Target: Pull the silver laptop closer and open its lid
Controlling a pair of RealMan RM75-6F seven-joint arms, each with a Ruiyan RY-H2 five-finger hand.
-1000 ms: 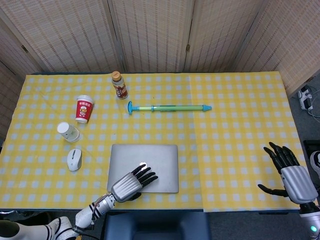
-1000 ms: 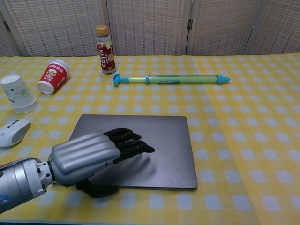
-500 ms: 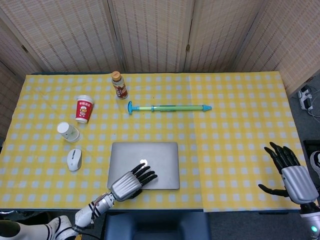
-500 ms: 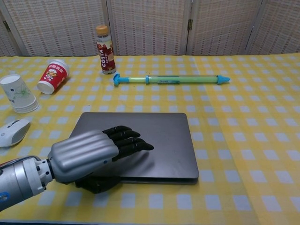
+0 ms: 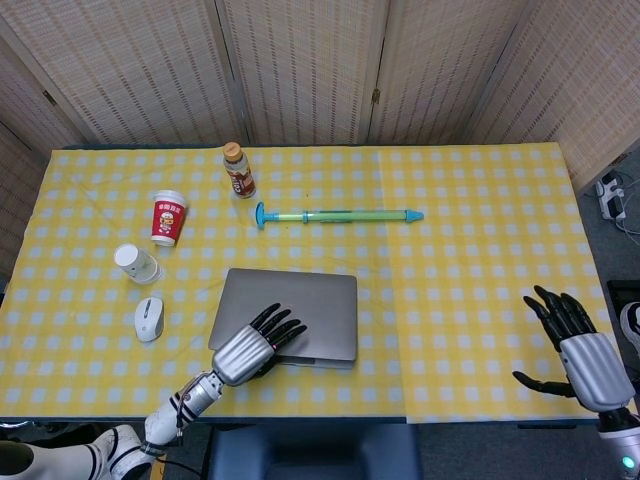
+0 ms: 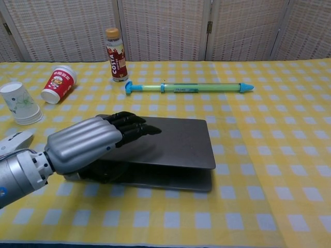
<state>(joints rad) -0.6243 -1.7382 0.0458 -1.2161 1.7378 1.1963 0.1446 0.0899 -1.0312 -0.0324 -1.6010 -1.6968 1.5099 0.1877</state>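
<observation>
At the near edge of the bench (image 5: 480, 330) we see the silver laptop (image 5: 310, 305) with its lid raised a little at the front. The left hand (image 5: 248, 350) holds the lid's front left corner, fingers on top. The right hand (image 5: 580, 352) hangs at 4 o'clock, well apart, fingers spread and holding nothing. At 12 o'clock from the laptop lies a green tube (image 5: 340, 215).

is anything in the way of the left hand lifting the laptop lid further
Nothing visible. The left hand already grips the front edge of the silver laptop lid, raised a little off the base. The water gun lies farther back, apart from the laptop, and the mouse sits off to its side.
</observation>
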